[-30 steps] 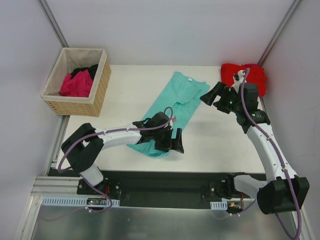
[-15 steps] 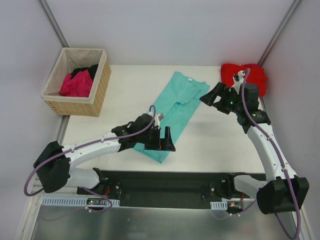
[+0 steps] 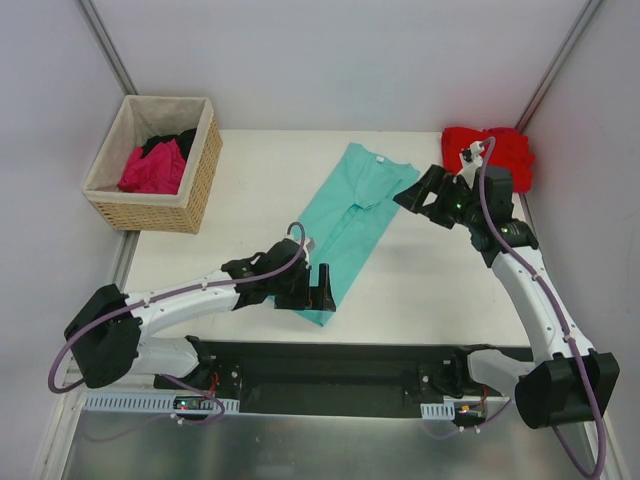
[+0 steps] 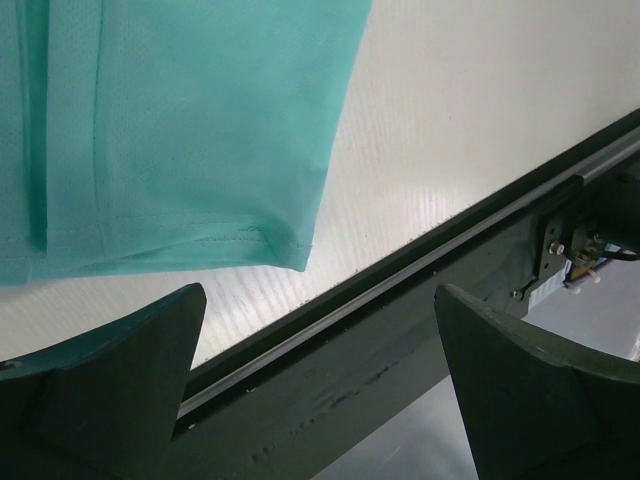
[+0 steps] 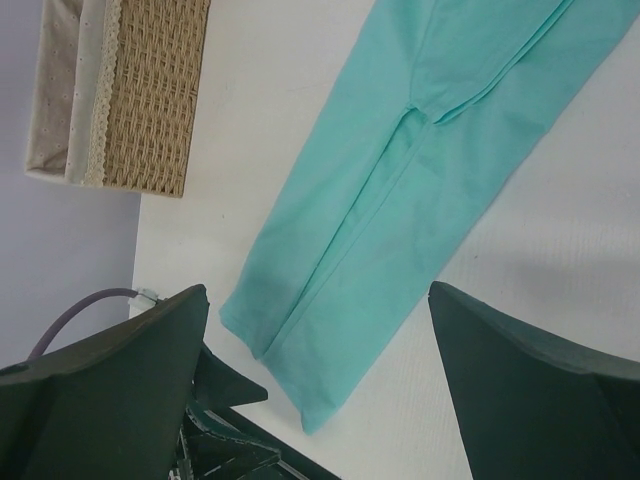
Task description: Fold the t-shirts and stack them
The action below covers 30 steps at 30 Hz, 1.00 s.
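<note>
Hem of teal t-shirt [image 3: 355, 205] now flat, left claw [image 3: 320, 288] spread, drawn back beside it, right claw [image 3: 424, 192] spread, hardly shifted

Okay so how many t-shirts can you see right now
4. The teal t-shirt lies mid-table, the red t-shirt at the far right corner, the magenta t-shirt and black t-shirt in the basket, which may hide more.

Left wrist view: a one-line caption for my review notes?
Open left hand by the teal shirt's hem corner, at the table's near edge.
</note>
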Each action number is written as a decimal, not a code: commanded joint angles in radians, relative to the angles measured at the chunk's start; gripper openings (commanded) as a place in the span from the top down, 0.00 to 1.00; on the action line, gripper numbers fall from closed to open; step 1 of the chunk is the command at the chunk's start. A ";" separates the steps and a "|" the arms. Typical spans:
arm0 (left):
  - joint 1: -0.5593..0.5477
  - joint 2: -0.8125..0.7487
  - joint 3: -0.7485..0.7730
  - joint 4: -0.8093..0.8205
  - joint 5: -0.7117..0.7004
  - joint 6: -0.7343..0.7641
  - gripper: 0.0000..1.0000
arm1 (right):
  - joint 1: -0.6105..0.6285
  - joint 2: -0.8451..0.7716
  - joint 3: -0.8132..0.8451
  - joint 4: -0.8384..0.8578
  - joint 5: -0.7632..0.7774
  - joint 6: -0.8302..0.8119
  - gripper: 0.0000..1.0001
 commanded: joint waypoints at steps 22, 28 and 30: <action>0.148 0.022 -0.094 0.097 -0.077 0.042 0.01 | 0.102 0.031 -0.027 0.037 -0.011 0.005 0.04; 0.173 -0.035 -0.131 0.097 -0.076 0.040 0.01 | 0.298 0.057 -0.109 0.101 0.033 0.056 0.03; 0.182 -0.065 -0.140 0.095 -0.070 0.044 0.01 | 0.343 0.062 -0.138 0.115 0.061 0.062 0.04</action>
